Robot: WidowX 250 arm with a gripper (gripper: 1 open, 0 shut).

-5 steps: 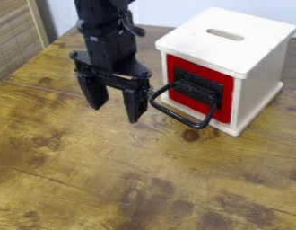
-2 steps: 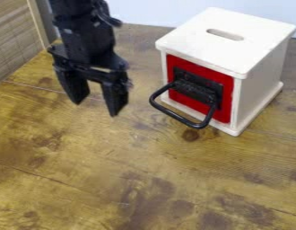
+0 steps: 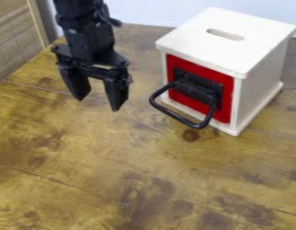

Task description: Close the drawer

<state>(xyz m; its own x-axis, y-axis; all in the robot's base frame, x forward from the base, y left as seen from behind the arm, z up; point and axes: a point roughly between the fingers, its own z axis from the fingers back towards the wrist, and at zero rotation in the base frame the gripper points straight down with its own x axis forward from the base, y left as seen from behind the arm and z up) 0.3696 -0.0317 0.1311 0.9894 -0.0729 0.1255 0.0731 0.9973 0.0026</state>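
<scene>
The drawer (image 3: 198,86) has a red front panel with a black inset and sits flush in the cream wooden cube (image 3: 229,54) at the upper right. Its large black loop handle (image 3: 180,110) hangs out to the front left. My black gripper (image 3: 98,95) hangs above the table to the left of the handle, well apart from it. Its two fingers (image 3: 118,93) point down, are spread apart, and hold nothing.
The cube's cream top has a slot (image 3: 226,35). The worn wooden table (image 3: 126,180) stretches across the front. A slatted wooden panel (image 3: 16,36) stands at the far left edge.
My gripper has moved left, away from the drawer handle, and stays open. In the last half second it has barely shifted. The drawer and cube have not moved.
</scene>
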